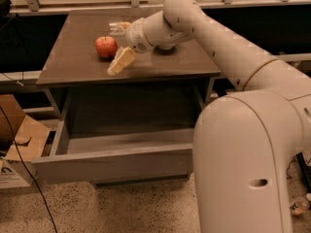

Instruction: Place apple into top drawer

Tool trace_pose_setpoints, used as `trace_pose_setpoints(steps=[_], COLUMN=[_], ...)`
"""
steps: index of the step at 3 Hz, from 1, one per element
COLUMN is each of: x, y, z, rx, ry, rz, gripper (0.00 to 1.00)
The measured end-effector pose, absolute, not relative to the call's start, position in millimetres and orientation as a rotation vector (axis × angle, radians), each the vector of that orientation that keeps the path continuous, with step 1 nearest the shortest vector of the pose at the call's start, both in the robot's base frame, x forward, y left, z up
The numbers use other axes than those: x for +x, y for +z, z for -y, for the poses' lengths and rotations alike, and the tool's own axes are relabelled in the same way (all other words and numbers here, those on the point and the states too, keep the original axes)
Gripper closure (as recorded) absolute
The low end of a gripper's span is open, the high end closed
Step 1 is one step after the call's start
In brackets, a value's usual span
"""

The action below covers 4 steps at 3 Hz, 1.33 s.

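The apple [106, 46], small, round and red, sits on the glossy brown cabinet top [77, 62], left of middle. My gripper [115, 46] is open, right beside the apple on its right side. One finger [120, 61] reaches down in front of the apple, the other finger [118, 27] lies behind it. The fingers are close to the apple, with nothing held. The top drawer [114, 161] stands pulled out below the cabinet top, grey-brown and with nothing visible inside.
A cardboard box [19, 144] stands on the floor at the left, with a black cable [26, 174] running past it. My white arm and base [252, 144] fill the right side. A dark rail and shelf run behind the cabinet.
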State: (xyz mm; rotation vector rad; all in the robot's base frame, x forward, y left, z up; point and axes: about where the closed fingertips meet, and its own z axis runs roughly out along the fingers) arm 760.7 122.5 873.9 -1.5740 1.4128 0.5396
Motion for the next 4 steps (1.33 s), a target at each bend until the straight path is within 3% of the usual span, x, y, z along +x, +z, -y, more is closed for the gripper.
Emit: trace_pose_setpoints(steps=[4], x=[807], y=[860], z=[-159], rx=[-1.536], ry=[0.705], rz=[-1.400], gripper=[0.00])
